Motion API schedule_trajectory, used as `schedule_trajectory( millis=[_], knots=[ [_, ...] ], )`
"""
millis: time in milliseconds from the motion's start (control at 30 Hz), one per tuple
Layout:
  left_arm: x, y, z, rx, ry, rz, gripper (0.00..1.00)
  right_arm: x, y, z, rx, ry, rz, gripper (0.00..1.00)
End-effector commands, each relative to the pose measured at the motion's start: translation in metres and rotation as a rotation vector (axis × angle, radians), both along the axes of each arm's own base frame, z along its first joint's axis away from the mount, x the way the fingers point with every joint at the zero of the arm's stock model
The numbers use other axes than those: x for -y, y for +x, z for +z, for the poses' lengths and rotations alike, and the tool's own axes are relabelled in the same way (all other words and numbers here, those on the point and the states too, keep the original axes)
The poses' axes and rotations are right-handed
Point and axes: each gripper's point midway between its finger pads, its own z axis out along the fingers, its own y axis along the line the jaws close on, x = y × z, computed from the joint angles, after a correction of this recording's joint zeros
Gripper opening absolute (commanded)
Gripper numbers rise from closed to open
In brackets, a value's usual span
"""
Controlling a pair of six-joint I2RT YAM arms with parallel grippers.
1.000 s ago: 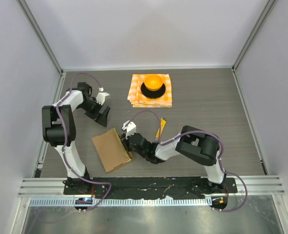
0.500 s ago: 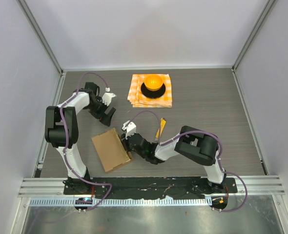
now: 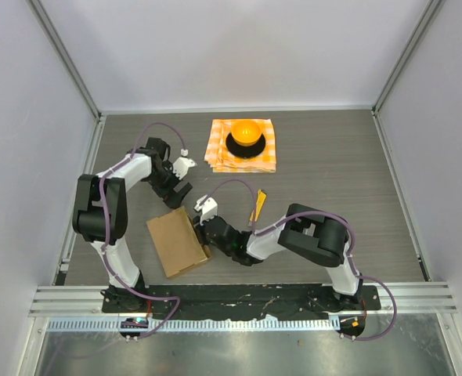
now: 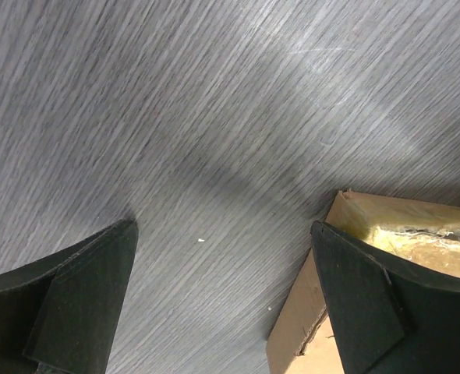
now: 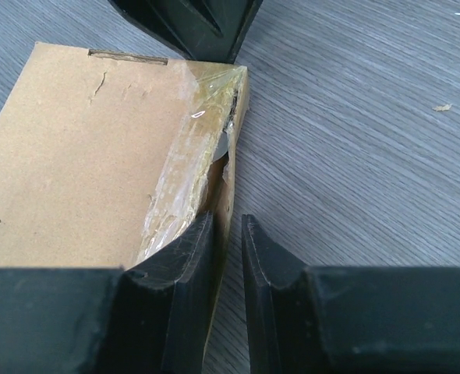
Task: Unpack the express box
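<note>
Near-left of table (image 3: 333,157): left gripper (image 3: 181,182), jaws wide, empty, hovering at far corner of express box (image 3: 176,244). Flat brown cardboard, matte; judged light, stiff across lid, low walls crushable. Glossy clear tape (image 5: 185,167) along right edge. Right gripper (image 3: 205,233), jaws narrow, pinching that taped wall, likely best hold. Far edge: checkered cloth (image 3: 272,160), soft, folded.

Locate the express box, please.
In the top view the express box lies near-left on the table, the right gripper pinching its right edge, the open left gripper just behind.
</note>
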Motion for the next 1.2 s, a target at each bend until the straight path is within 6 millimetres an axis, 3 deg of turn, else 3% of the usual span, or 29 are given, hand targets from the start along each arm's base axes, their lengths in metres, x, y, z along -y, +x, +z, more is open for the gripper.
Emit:
schedule_trajectory(
  millis=[0,167,500,967,1167],
  knots=[
    [0.019,-0.049,-0.018,-0.178,-0.053,-0.042,1.0,0.0,0.008,-0.015,0.014,-0.04,-0.044,0.27],
    [0.022,-0.061,-0.016,-0.208,-0.075,-0.071,1.0,-0.005,0.021,-0.016,0.05,-0.015,-0.09,0.27],
    [0.027,-0.093,-0.017,-0.318,-0.119,-0.152,1.0,-0.008,0.045,0.002,0.155,0.023,-0.193,0.33],
    [0.034,-0.114,-0.015,-0.386,-0.162,-0.212,1.0,-0.014,0.083,0.01,0.19,0.07,-0.288,0.34],
    [0.039,-0.121,-0.009,-0.4,-0.193,-0.229,1.0,-0.024,0.088,0.005,0.17,0.081,-0.262,0.32]
  ],
)
